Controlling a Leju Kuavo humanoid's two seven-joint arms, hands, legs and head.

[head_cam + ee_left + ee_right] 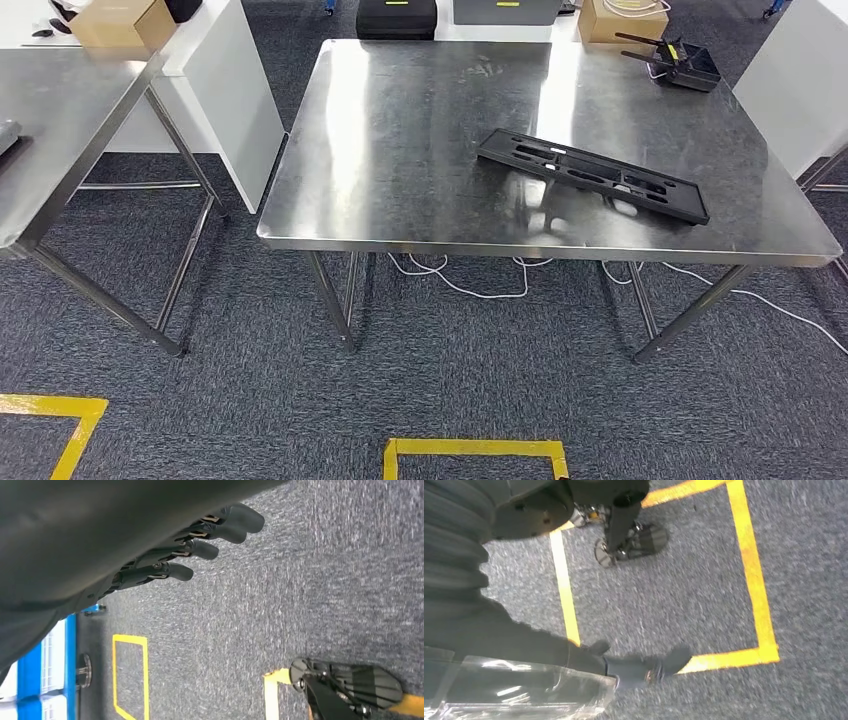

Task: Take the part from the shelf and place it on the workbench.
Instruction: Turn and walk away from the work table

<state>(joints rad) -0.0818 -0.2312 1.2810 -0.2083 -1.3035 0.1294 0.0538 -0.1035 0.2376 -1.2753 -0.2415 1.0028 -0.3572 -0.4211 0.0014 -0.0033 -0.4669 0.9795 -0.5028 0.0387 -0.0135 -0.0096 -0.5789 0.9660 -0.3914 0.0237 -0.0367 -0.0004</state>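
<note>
Head view looks down on a steel workbench point(420, 150), which serves as the landmark. On its top, toward the right half and nearer the front edge than the back, lies the part point(592, 175), a long flat black plastic frame with slotted openings, set at a slant and flat on the metal. At the workbench's far right corner sits a small black tray point(686, 66) with a cable. Beyond the back edge stand a cardboard box point(622, 18) and dark cases. Under the workbench a white cable point(470, 285) trails across the grey carpet. To the left of the workbench stands a second steel table point(60, 130), with another cardboard box point(120, 22) behind it. On the carpet in front of the workbench are yellow tape marks point(475, 452).

Left wrist view shows the left hand point(200, 545) hanging over the carpet, dark fingers stretched out side by side, holding nothing.

Right wrist view shows the right hand point(634, 667) over a yellow taped square point(754, 580); its fingers grip nothing, but blur hides how far they are curled.
</note>
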